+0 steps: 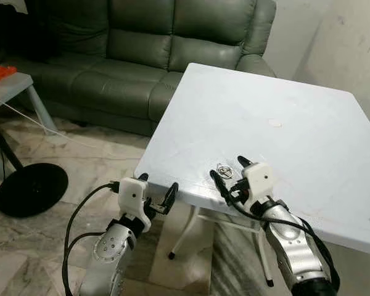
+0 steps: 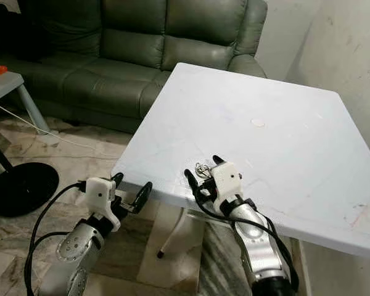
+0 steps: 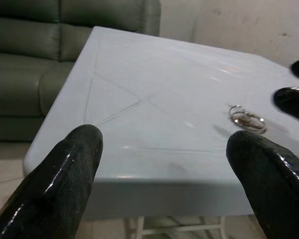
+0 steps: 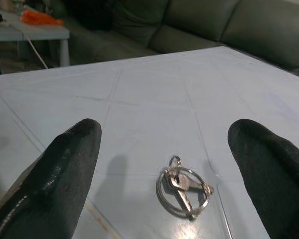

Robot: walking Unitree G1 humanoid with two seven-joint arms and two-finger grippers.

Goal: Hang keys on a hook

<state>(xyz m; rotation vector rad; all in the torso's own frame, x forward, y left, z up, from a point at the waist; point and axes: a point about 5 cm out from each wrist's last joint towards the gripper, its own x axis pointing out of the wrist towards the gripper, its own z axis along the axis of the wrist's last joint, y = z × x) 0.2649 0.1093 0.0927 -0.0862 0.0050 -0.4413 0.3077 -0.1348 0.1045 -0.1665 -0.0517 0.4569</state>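
**Keys lay between my right jaws, not yet taken**

My right gripper point(image 1: 229, 168) hovered low over the near edge of the white surface point(image 1: 308, 123), its jaws spread wide and holding nothing. The keys point(image 4: 183, 191) lay flat on the surface just ahead of those jaws and between the two fingers point(image 4: 65, 169), apart from both. I could make out a round ring with what looked like two small keys across it; their teeth and any markings were too small to read. In the head views the bunch point(image 1: 224, 169) was only a tiny glint, partly crowded by my own fingertips.

My left gripper point(image 1: 156, 192) hung just off the surface's near edge, beside the corner, its jaws likewise released and empty. From its wrist camera the keys point(image 3: 247, 119) sat to the right on the surface, and the dark tips of my right fingers were cut off at the frame's edge.

Beyond the surface stood a grey-green sofa point(image 1: 142, 55), its top cropped. A black round base point(image 1: 31, 188) rested on the marble floor point(image 1: 98, 160), its pole running out of view. Something orange point(image 1: 0, 74) lay on a small side table point(image 1: 12, 89); I could not tell what it was.
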